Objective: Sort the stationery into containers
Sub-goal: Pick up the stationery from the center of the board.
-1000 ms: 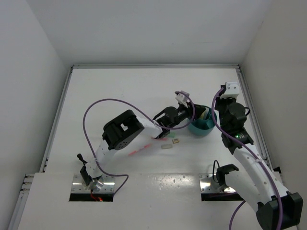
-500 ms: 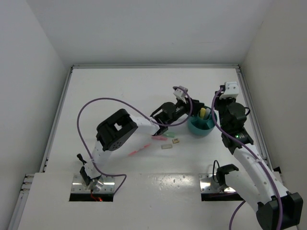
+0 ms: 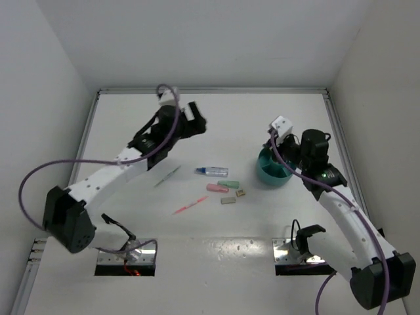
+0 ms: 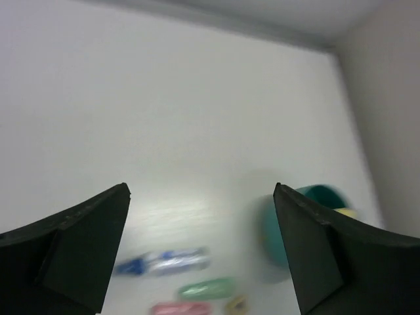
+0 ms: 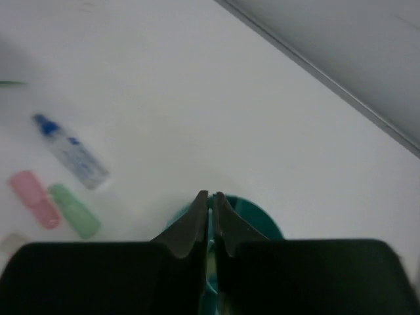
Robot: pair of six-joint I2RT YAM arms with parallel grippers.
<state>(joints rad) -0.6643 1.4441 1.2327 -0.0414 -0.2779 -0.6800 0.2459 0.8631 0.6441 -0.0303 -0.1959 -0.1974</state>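
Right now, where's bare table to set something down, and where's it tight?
Free: far patch between back wall, left end effector and teal cup; near strip between pink pen and arm bases. Tight: marker, sticks, blocks beside the cup.

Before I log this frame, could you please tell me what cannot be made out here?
Teal cup contents: top view, right arm partly covers it; right wrist view, the shut right tool blocks it; left wrist view, blurred.
Small blocks: too small in top view to identify.
Pink stick: cut by left wrist view's bottom edge.
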